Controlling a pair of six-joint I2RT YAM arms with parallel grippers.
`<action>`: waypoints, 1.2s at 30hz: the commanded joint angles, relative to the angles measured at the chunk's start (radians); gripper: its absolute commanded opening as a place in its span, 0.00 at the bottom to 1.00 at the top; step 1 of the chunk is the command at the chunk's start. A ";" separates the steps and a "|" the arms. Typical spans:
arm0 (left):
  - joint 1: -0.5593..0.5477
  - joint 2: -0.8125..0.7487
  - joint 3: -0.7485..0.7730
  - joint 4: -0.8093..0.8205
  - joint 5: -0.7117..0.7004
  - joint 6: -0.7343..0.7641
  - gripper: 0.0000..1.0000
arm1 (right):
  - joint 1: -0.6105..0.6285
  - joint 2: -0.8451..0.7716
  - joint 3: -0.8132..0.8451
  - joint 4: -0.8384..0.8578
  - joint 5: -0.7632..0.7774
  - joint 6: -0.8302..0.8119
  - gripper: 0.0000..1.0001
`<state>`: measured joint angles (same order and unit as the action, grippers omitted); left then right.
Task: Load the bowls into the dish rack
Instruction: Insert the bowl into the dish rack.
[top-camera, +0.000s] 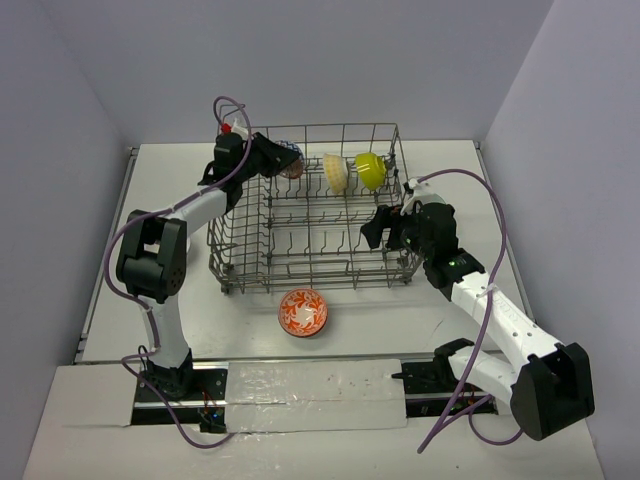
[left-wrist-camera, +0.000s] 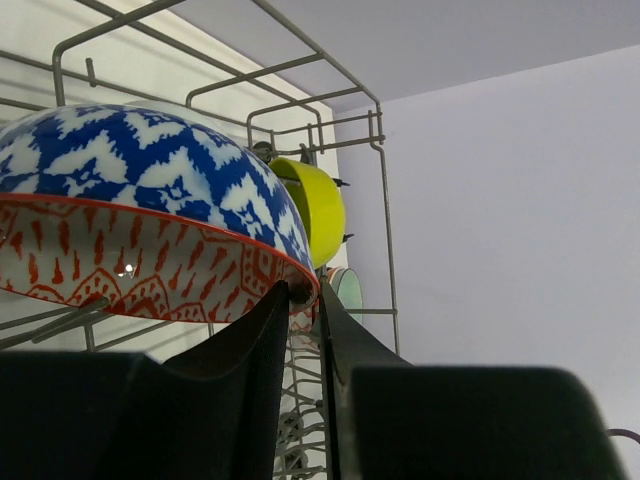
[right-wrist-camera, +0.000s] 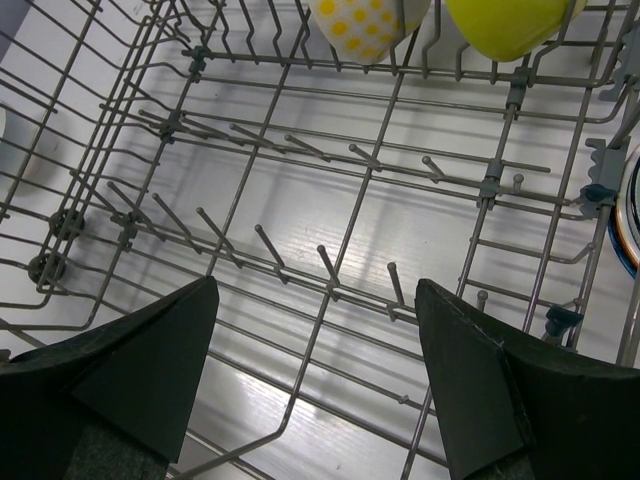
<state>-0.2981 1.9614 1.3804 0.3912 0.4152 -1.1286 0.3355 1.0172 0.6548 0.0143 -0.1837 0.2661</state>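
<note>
Left gripper (left-wrist-camera: 303, 300) narrowly parted at blue-white bowl's (left-wrist-camera: 150, 190) rim, grip unclear; right gripper (right-wrist-camera: 315, 380) wide open, empty, above dish rack (right-wrist-camera: 330, 200); orange bowl (top-camera: 302, 312) on table (top-camera: 400, 320).

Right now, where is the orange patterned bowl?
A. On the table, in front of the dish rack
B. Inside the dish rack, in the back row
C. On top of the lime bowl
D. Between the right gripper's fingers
A: the orange patterned bowl lies on the table, outside the near side of the dish rack.

place: lab test cell | evidence: plain white walls (top-camera: 300, 60); arms bolted to bare table (top-camera: 450, 170)
</note>
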 joint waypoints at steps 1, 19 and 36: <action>0.027 0.030 -0.055 -0.006 0.017 0.000 0.22 | 0.010 -0.022 0.039 0.033 -0.005 -0.015 0.87; 0.030 0.014 -0.041 -0.026 0.014 0.052 0.00 | 0.016 -0.017 0.043 0.032 0.000 -0.021 0.87; -0.033 -0.038 0.161 -0.190 0.040 0.266 0.00 | 0.020 -0.008 0.043 0.029 0.009 -0.024 0.87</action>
<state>-0.3000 1.9537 1.4544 0.2382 0.4026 -0.9340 0.3447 1.0172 0.6548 0.0143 -0.1844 0.2596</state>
